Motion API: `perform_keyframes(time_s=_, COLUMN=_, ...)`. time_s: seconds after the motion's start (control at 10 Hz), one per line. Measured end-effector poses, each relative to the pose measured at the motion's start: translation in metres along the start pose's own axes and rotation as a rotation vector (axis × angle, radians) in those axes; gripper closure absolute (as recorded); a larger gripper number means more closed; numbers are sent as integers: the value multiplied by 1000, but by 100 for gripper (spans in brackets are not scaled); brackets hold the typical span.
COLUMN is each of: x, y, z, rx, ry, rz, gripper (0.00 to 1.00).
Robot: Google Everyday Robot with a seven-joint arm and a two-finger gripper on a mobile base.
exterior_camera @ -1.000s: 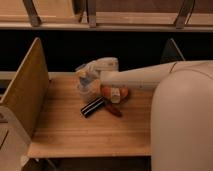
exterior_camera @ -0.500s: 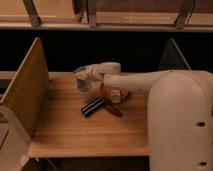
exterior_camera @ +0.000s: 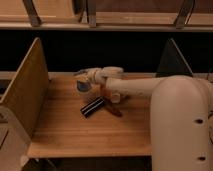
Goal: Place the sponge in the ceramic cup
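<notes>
My gripper is over the back left part of the wooden table, at the end of the pale arm reaching in from the right. A small blue-grey sponge sits at its tip, and the fingers are opening. The ceramic cup, pale and whitish, stands right at the gripper's tip, left of the forearm. The sponge is at the cup.
A black flat bar lies on the table in front of the gripper. A reddish-brown thing lies to its right. A wooden side panel walls the left edge, and a dark panel stands at the back right.
The arm has dropped from a steeper slant to a lower, more level reach. The gripper with the sponge has moved mainly down.
</notes>
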Motion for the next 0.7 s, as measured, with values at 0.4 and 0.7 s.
perform_keyframes(time_s=0.4, x=6, y=0, z=-1, rx=-2, ry=1, rz=16, gripper=23)
perform_keyframes(time_s=0.7, x=6, y=0, z=-1, rx=-2, ry=0, rz=16, gripper=22)
